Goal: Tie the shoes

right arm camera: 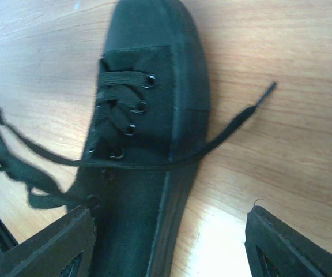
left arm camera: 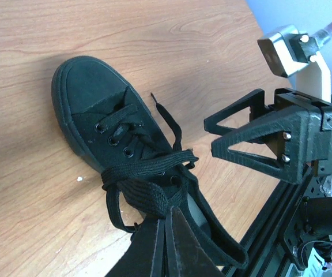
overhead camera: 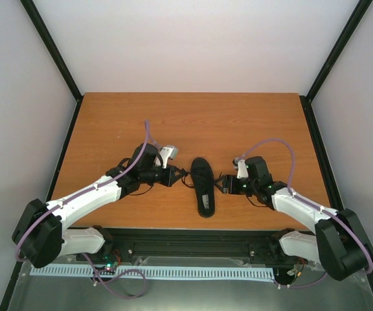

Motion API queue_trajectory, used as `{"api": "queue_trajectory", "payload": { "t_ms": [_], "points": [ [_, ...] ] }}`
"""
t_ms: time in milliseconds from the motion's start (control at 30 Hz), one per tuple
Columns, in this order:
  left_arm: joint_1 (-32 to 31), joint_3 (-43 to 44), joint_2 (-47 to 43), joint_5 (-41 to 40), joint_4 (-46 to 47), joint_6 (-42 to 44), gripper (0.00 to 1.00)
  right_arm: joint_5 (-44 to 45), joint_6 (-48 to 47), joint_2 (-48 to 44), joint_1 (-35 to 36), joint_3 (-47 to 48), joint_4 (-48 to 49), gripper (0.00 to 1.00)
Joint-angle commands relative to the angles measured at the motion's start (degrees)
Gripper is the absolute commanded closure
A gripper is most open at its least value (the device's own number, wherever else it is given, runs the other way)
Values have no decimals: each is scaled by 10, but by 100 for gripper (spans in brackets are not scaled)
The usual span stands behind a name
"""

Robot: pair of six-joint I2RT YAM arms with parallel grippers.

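Wood worktop [overhead camera: 193,123] w/ black shoe [overhead camera: 203,186]: prob. light, soft; laces [left arm camera: 148,173] limp, grip near ends. Left claw [left arm camera: 166,216] clenched on laces, right claw [right arm camera: 169,231] released.

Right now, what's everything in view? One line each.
shoe: 1, black, mid-table
laces: black, threaded in the shoe; one free end lying on the wood
table: 1, brown wood, under everything
slotted strip: 1, pale blue, near edge by the arm bases
left arm: 1, white and black, purple cable
right arm: 1, white and black, purple cable
left end effector: 1, black, shut on the laces
right end effector: 1, black, open, beside the shoe
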Motion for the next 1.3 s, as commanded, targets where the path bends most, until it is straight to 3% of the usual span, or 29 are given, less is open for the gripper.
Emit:
{"api": "queue_trajectory", "payload": {
  "t_ms": [0, 267, 467, 800, 1067, 1200, 1267],
  "points": [
    [3, 25, -1, 5, -22, 12, 99, 39, 94, 42, -3, 6, 2, 28],
    [3, 20, 3, 8, -16, 11, 99, 12, 286, 78, 13, -8, 104, 29],
    [3, 20, 4, 19, -13, 17, 99, 48, 347, 51, 15, 7, 94, 28],
    [3, 11, 3, 35, 4, 14, 99, 64, 420, 116, 33, 10, 127, 30],
    [3, 1, -8, 41, 7, 16, 99, 76, 439, 167, 36, 23, 165, 39],
    [3, -1, -9, 43, 8, 14, 99, 71, 446, 186, 37, 31, 181, 51],
    [3, -2, -11, 42, 8, 14, 99, 71, 449, 189, 37, 34, 184, 64]
  ]
}}
